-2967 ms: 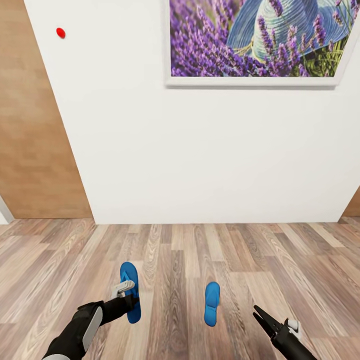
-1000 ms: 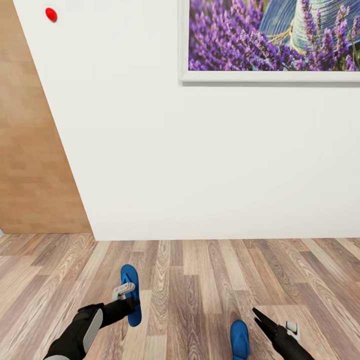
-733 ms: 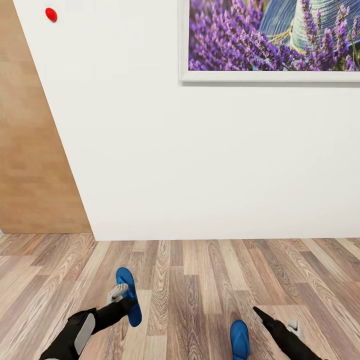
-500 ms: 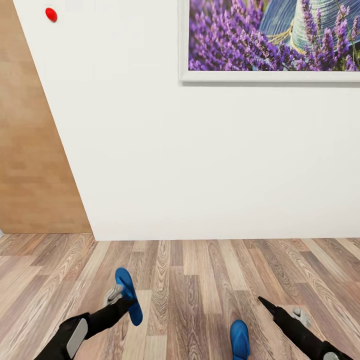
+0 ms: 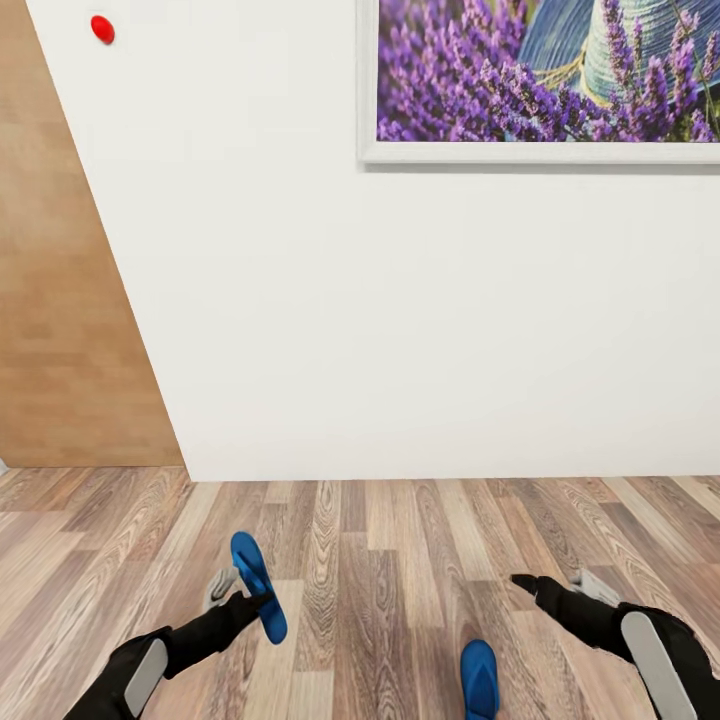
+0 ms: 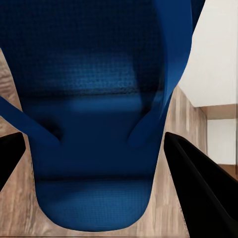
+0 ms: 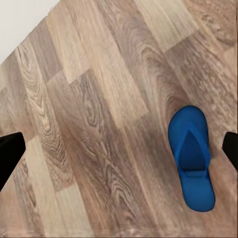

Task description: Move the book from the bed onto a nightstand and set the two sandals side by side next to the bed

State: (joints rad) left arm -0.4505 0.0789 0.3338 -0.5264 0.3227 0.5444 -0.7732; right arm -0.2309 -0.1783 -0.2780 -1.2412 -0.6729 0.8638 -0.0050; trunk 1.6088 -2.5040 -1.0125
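One bright blue sandal (image 5: 256, 583) hangs tilted above the wood floor, and my left gripper (image 5: 250, 600) is shut on it. Up close in the left wrist view, that sandal (image 6: 94, 114) and its straps sit between the two black fingers (image 6: 201, 191). The other sandal (image 5: 479, 678) lies flat on the floor at the lower right, sole down. My right gripper (image 5: 525, 582) hovers open above and just right of it. In the right wrist view the floor sandal (image 7: 191, 156) lies below, between widely spread fingertips (image 7: 9, 151). The book, bed and nightstand are out of view.
A white wall (image 5: 400, 330) stands close ahead, meeting the plank floor (image 5: 380, 560). On it hang a framed lavender picture (image 5: 540, 80) and a small red dot (image 5: 101, 28). A light wooden panel (image 5: 60, 330) stands at the left.
The view shifted, so the floor sandal sits lower right. Over the last second my left arm barely moved its sandal; my right arm rose and turned inward above the floor sandal.
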